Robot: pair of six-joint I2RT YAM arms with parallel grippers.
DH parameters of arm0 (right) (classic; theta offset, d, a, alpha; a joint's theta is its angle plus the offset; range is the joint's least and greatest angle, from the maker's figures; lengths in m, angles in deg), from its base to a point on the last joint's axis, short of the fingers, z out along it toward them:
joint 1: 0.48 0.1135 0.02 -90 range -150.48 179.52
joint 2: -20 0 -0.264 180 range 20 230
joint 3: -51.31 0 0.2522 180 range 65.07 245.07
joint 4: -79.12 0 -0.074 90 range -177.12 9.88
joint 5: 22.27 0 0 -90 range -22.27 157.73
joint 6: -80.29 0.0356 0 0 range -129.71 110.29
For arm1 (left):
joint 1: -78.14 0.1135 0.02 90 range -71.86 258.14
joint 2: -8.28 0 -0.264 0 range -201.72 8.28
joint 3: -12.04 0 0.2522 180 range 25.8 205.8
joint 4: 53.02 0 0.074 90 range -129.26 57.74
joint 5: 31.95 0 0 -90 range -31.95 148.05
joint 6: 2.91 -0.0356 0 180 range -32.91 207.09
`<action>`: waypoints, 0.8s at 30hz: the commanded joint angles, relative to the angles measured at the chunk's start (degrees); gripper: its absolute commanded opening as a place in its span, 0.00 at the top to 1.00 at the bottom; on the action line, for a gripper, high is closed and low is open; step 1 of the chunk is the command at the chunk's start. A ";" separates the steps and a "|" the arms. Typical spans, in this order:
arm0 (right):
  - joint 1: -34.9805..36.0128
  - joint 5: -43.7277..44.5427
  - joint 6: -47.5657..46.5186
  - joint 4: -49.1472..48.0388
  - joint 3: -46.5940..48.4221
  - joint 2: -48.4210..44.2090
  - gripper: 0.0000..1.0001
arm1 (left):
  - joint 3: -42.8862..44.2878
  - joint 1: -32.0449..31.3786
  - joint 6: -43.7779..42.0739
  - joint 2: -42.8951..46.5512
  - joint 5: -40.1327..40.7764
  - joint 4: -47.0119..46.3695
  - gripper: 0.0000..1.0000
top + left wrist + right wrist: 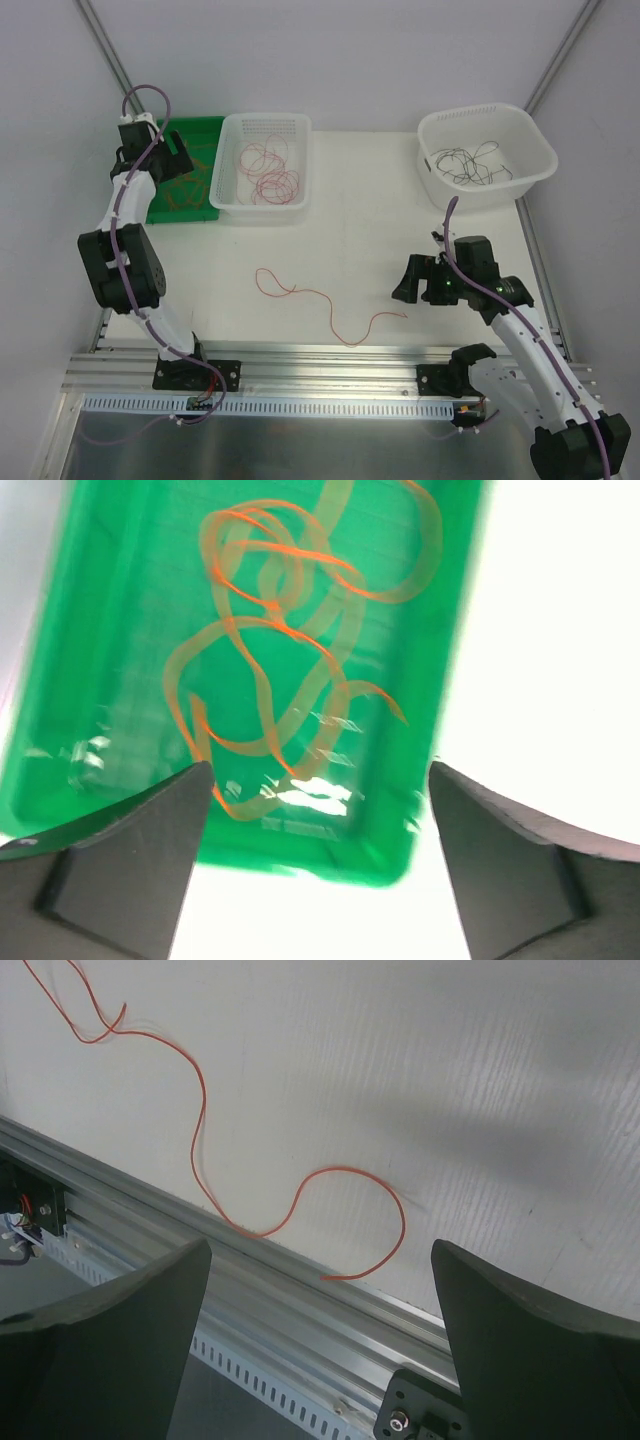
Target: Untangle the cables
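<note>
left gripper [320,780] hovers over the green tray [110,630] at the far left of the table [350,250], claw wide, nothing between the fingers. orange-tan cables [280,625] lie in the tray in loose overlapping loops, blurred in the wrist view. just right of the tray is a white basket [262,118] holding red cables [272,180], curled in a few rings. near the middle of the table lies one loose red cable [202,1110], flat, wavy, with a small loop at its left end and the right end curving toward the near rail. right gripper [320,1260] hangs above that right end, claw wide, empty, not touching. far right is a white tub [550,160] with black cables [475,165] in a loose tangle.

handling, my read: the cables look featherlight, limp but springy, and hair-thin, so likely to slip out unless the pads close fully. best grab on the loose one is probably the arc near its right end, pinched right at the table surface. lift slowly; it may swing and snag.
</note>
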 commanded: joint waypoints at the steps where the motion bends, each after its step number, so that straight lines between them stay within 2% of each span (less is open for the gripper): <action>1: 1.98 2.51 2.77 -0.11 2.23 0.57 0.03 | -5.28 -4.32 2.82 13.97 -0.04 -0.81 0.04; 5: 3.65 5.05 4.88 -0.64 2.23 -0.65 0.03 | -15.20 -13.10 4.84 24.34 3.29 2.26 0.01; 6: 4.09 5.50 5.06 -0.55 2.32 -0.92 0.03 | -17.06 -16.95 5.54 28.19 3.30 2.71 0.01; 9: 4.53 7.25 4.80 0.67 3.02 -2.24 0.03 | -24.44 -23.03 6.34 34.88 2.95 3.67 0.01; 13: 4.71 9.01 4.10 2.96 3.99 -4.26 0.03 | -31.92 -35.14 5.64 40.17 0.06 4.64 0.01; 15: 4.71 9.63 4.09 3.40 3.99 -5.75 0.03 | -34.74 -39.38 4.76 40.80 -1.18 6.04 0.01; 16: 4.80 9.80 4.27 3.40 3.90 -6.28 0.03 | -35.35 -44.62 5.37 40.71 0.65 6.57 0.01; 18: 4.71 9.89 4.71 3.58 3.64 -7.25 0.03 | -36.94 -50.18 8.61 39.75 2.68 7.02 0.01; 19: 4.71 9.98 4.97 3.58 3.55 -7.51 0.03 | -37.46 -55.69 11.06 38.87 5.03 7.02 0.01; 23: 4.71 10.33 5.33 4.10 3.63 -8.13 0.03 | -35.80 -68.18 18.28 30.11 11.45 7.11 0.01; 24: 4.80 10.33 5.32 4.45 3.55 -8.39 0.03 | -35.36 -69.62 19.77 28.42 12.34 7.19 0.01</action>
